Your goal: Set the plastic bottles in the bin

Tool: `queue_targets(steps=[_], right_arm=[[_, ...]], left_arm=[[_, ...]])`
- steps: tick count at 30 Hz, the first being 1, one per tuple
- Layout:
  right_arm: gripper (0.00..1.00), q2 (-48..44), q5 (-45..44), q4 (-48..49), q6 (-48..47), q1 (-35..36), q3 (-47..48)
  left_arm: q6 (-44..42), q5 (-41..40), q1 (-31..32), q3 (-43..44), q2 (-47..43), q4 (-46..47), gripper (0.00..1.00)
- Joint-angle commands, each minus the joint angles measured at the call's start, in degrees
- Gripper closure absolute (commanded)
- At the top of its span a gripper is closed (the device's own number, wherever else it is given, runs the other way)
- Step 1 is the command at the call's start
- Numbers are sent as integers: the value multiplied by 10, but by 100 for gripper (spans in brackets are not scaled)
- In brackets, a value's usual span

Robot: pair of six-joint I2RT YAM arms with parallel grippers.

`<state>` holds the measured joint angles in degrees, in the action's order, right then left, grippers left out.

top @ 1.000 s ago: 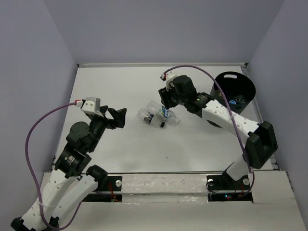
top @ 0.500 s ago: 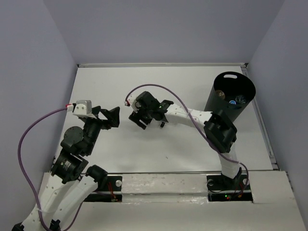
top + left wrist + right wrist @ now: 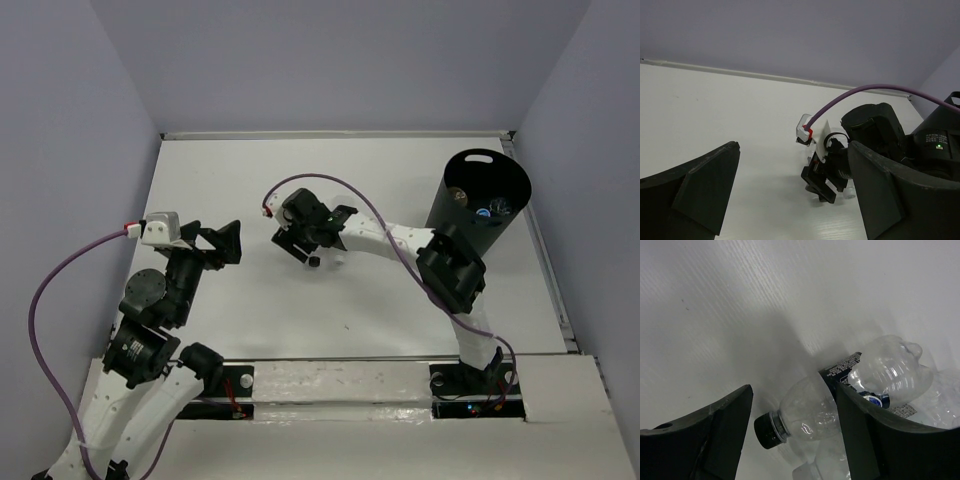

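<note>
The right fingers [image 3: 303, 243] are hovering wide open and empty over a clear bottle [image 3: 805, 412] lying mid-desk, its long axis slanting across their gap. The left fingers [image 3: 226, 243] are gaping empty, farther left.

Right fingers [image 3: 710, 435] spread, reaching left, left fingers [image 3: 700, 195] spread

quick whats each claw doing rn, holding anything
Left claw: open, empty.
Right claw: open, astride the clear black-capped bottle, not clamped on it.
</note>
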<state>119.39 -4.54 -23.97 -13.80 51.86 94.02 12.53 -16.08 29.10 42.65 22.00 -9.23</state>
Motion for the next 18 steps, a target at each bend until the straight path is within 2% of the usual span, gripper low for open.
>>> queue_targets(steps=[1, 3, 7, 10, 13, 18], right_arm=[[27, -41, -31, 12, 9, 8, 21], [28, -49, -69, 23, 46, 8, 22], [27, -54, -216, 56, 132, 8, 25], [26, -55, -283, 56, 190, -9, 33], [17, -45, -371, 56, 232, -35, 39], [7, -16, -378, 42, 259, -83, 56]], left_arm=[[1, 1, -5, -7, -1, 28, 1], [1, 4, -7, -7, -1, 28, 1], [0, 11, -10, -8, 0, 30, 1], [0, 13, -11, -8, 0, 29, 1], [1, 17, -10, -8, -2, 29, 1], [1, 19, -11, -8, -3, 30, 1]])
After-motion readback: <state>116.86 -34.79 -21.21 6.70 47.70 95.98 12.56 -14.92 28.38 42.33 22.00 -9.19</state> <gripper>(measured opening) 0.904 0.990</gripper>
